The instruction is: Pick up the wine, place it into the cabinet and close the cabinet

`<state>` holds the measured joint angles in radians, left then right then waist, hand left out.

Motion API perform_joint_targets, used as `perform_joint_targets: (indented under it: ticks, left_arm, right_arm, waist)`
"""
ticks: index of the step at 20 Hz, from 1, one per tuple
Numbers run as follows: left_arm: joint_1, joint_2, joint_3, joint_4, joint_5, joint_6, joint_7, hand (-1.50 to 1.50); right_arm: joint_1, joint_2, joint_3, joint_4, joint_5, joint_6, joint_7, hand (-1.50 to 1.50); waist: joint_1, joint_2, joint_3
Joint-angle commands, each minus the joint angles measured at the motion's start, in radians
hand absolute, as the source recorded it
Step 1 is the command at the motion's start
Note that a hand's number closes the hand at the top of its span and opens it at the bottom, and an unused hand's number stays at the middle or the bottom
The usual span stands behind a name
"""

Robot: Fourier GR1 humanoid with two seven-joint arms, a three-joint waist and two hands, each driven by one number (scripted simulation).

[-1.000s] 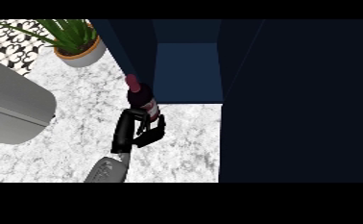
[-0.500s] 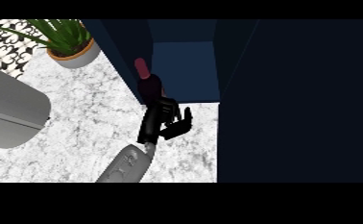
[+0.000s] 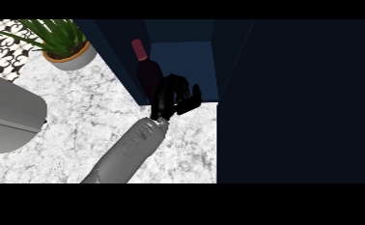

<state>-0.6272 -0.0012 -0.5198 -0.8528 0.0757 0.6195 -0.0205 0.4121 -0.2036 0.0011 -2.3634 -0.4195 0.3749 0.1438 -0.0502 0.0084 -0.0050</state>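
The wine [image 3: 146, 69] leans at the dark cabinet [image 3: 178, 50] opening, its lower body hidden behind the left hand [image 3: 173, 98] — fingers open beside the bottle; the potted plant [image 3: 61, 43] is cut off at top

The wine bottle [image 3: 146, 69] stood at the cabinet's [image 3: 182, 60] open front, a potted plant [image 3: 63, 45] to its left on the counter [image 3: 78, 103].

The dark wine bottle [image 3: 145, 72] with its red-capped neck stands tilted at the mouth of the open navy cabinet [image 3: 178, 57]
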Motion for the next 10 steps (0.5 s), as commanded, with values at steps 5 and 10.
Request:
perform_joint_targets:
  ticks: [5,10]
  left_arm:
    - [-0.181,0.001,0.068,0.268,0.059,0.065,-0.048,1.50]
    - [-0.147,0.001,0.038,0.355,0.106,0.102,-0.121,1.50]
  right_arm:
    - [0.042,-0.005,-0.013,-0.089,-0.085,0.009,0.027,-1.50]
    - [0.036,-0.015,-0.027,-0.092,-0.110,0.020,0.019,-1.50]
  waist:
    - [-0.005,0.002,0.004]
    - [-0.020,0.006,0.003]
